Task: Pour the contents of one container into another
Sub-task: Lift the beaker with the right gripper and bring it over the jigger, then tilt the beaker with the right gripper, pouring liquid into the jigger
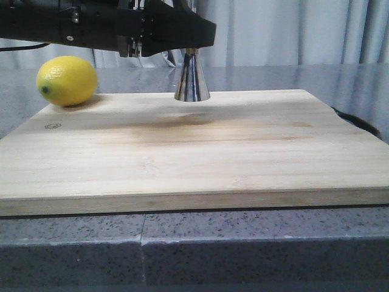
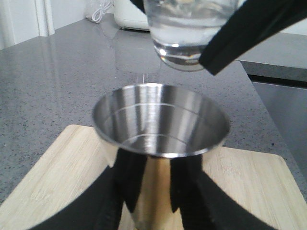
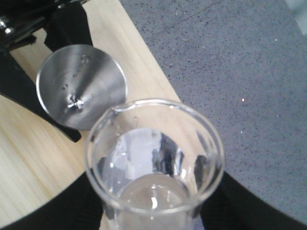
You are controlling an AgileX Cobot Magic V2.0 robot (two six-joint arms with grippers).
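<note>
Left gripper clamps the jigger above the board; right gripper holds the beaker, water inside, just above the jigger's mouth.

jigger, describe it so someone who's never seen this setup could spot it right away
Start from the big wooden cutting board on the grey counter; in the air above it, right of the yellow lemon, is the jigger, gripped by the left gripper. It is shiny steel and flares like a cone, unlike the clear glass beaker held in the right gripper.
</note>
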